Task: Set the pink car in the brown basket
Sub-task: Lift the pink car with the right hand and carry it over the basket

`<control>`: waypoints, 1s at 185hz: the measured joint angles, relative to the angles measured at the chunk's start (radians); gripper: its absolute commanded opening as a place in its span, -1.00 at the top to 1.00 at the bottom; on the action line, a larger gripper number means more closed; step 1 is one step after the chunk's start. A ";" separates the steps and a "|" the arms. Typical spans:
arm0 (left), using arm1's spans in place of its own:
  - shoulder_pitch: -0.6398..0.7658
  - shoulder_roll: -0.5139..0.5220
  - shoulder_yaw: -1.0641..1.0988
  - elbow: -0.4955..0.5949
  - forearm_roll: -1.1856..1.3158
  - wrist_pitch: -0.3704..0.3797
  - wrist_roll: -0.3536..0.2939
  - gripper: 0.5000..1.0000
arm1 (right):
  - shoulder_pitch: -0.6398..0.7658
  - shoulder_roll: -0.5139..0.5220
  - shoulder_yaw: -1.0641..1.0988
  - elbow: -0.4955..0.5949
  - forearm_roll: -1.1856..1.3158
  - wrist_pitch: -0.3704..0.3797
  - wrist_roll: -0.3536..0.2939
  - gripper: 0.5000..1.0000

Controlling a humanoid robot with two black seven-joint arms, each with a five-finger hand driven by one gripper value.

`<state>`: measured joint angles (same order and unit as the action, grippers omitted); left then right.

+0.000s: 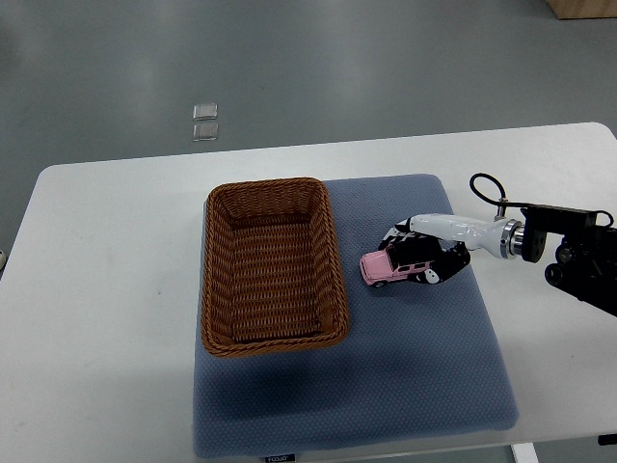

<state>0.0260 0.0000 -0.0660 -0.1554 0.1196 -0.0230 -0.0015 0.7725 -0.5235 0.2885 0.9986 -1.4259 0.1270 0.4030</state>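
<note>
A pink toy car (pixel 389 266) sits on the blue-grey mat (pixel 415 367), just right of the brown wicker basket (pixel 333 256). My right hand (pixel 421 256) comes in from the right edge; its white and black fingers are curled around the car's rear and right side. The car rests on or just above the mat; I cannot tell which. The basket holds nothing. The left arm does not show.
The mat lies on a white table (pixel 106 289). Two small clear squares (pixel 204 122) lie on the grey floor beyond the table's far edge. My right forearm with a black cable loop (pixel 487 188) crosses the table's right side.
</note>
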 measured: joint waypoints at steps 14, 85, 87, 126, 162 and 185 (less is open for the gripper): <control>0.000 0.000 0.000 0.000 0.000 0.000 0.000 -1.00 | 0.002 -0.001 -0.008 0.000 -0.006 -0.010 0.003 0.50; 0.000 0.000 0.000 0.000 0.000 0.000 0.000 -1.00 | 0.019 -0.012 0.005 0.000 0.012 -0.006 0.019 0.83; 0.000 0.000 0.000 0.000 0.000 0.000 0.000 -1.00 | 0.022 -0.014 0.006 0.000 0.013 -0.006 0.022 0.83; 0.000 0.000 0.000 0.000 0.000 0.000 0.000 -1.00 | 0.050 -0.033 0.022 0.001 0.038 -0.001 0.048 0.88; 0.000 0.000 0.000 0.000 0.000 0.000 0.000 -1.00 | 0.099 -0.050 0.067 0.013 0.129 0.064 0.049 0.94; 0.000 0.000 0.000 0.000 0.000 0.000 0.000 -1.00 | 0.146 -0.041 0.084 0.016 0.156 0.090 0.046 0.96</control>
<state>0.0261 0.0000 -0.0660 -0.1553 0.1197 -0.0230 -0.0015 0.9185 -0.5646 0.3721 1.0148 -1.2698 0.2173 0.4492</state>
